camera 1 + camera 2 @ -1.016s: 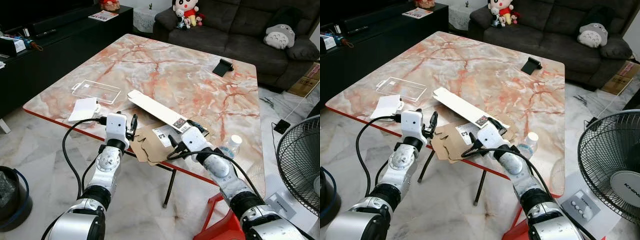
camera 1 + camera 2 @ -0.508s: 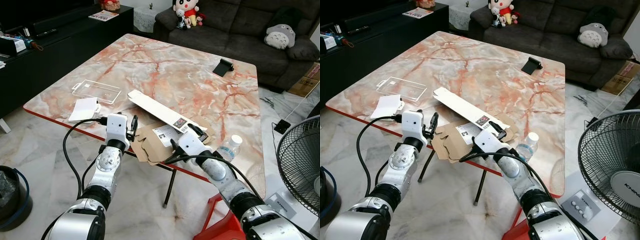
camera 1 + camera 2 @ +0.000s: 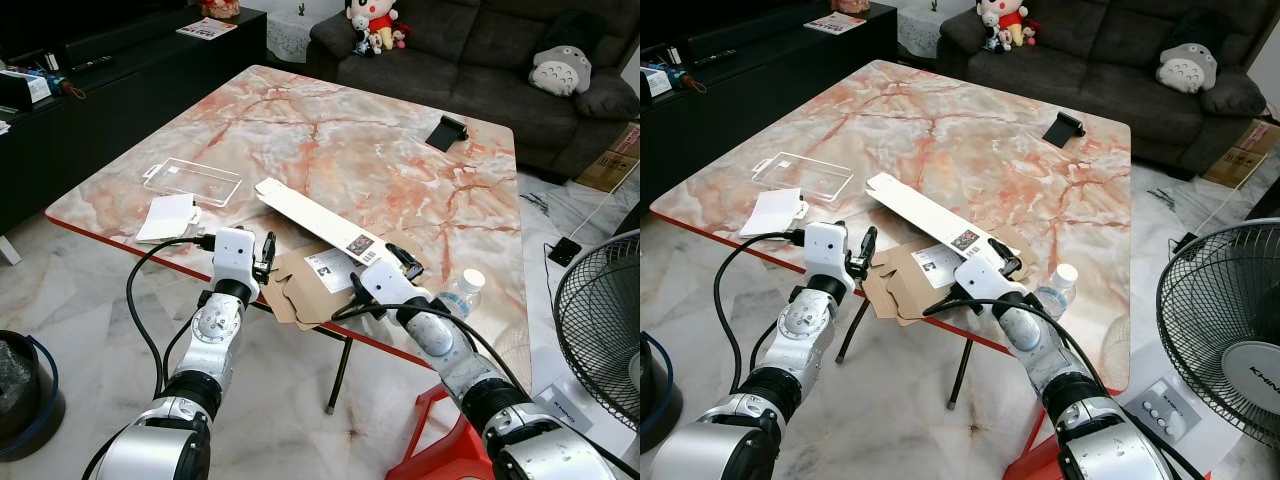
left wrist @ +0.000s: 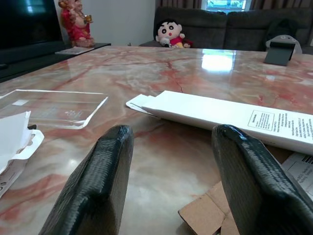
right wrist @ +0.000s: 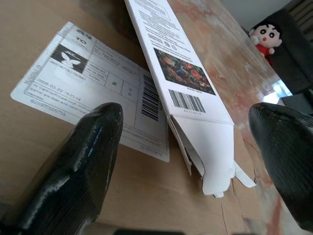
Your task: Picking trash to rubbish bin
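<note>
Flattened cardboard point(image 3: 310, 283) at table point(image 3: 330, 150) near edge, partly hidden beneath long white box point(image 3: 315, 220) lying diagonally. Right gripper point(image 5: 190, 142) spread wide over box end; left gripper point(image 4: 171, 171) open too.

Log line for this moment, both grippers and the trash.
left gripper: open, at table edge | right gripper: open over white box end on cardboard | nothing held

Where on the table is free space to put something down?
The table is bare from the long white box back to the phone stand. The near edge is crowded: white paper, clear plastic tray, flattened cardboard, water bottle.
</note>
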{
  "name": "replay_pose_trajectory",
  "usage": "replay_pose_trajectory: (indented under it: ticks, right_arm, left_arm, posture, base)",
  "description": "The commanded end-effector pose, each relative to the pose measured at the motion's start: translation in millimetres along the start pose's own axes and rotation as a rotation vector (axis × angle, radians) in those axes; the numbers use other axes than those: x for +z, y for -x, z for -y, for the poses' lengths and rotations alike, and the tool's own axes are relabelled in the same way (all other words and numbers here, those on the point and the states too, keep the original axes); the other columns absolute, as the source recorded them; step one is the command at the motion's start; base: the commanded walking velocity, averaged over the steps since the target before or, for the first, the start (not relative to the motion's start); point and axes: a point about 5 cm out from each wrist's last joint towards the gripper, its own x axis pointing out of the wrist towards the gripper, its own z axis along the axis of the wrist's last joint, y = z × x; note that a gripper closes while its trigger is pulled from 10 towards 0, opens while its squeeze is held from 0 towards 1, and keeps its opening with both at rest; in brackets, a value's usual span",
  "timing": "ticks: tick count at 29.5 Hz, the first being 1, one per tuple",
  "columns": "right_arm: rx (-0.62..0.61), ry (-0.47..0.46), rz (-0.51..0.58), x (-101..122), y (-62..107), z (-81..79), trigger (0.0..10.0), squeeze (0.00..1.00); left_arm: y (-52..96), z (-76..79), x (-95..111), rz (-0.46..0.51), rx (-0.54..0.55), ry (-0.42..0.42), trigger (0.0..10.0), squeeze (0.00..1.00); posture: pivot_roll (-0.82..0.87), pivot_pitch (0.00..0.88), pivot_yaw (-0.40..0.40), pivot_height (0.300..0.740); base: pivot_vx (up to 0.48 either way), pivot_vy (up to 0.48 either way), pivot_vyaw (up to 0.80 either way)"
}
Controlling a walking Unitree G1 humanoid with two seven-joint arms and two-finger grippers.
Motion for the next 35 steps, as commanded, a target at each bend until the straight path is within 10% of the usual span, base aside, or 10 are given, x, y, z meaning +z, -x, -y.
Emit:
replay_pose_trajectory:
  ticks: [1,33,34,35]
  right_arm:
    - [-0.022,0.024,-0.03,-1.7,-1.7,6.2,10.0,0.0]
    - [-0.111,0.02,-0.092,-2.3,-6.1,15.6,10.0,0.0]
    - [-0.111,0.019,-0.092,-2.0,-6.4,15.9,6.3,0.0]
    - [-0.111,0.019,-0.092,-2.0,-6.4,15.9,6.3,0.0]
  left_arm:
    - [0.4,6.0,-2.6,-0.018,-0.031,-0.01,10.0,0.0]
    - [-0.5,4.4,-1.0,-0.016,-0.022,-0.029,10.0,0.0]
    - [-0.5,4.3,-1.0,-0.015,-0.021,-0.028,10.0,0.0]
    - [-0.5,4.3,-1.0,-0.015,-0.021,-0.028,10.0,0.0]
  posture:
    - [0.01,0.02,-0.12,0.74]
    - [0.02,0.036,-0.125,0.74]
    - [0.02,0.036,-0.126,0.74]
    - [0.02,0.036,-0.126,0.74]
  base:
    - [0.0,0.0,0.0]
    - [0.0,0.0,0.0]
    - [0.0,0.0,0.0]
    - [0.0,0.0,0.0]
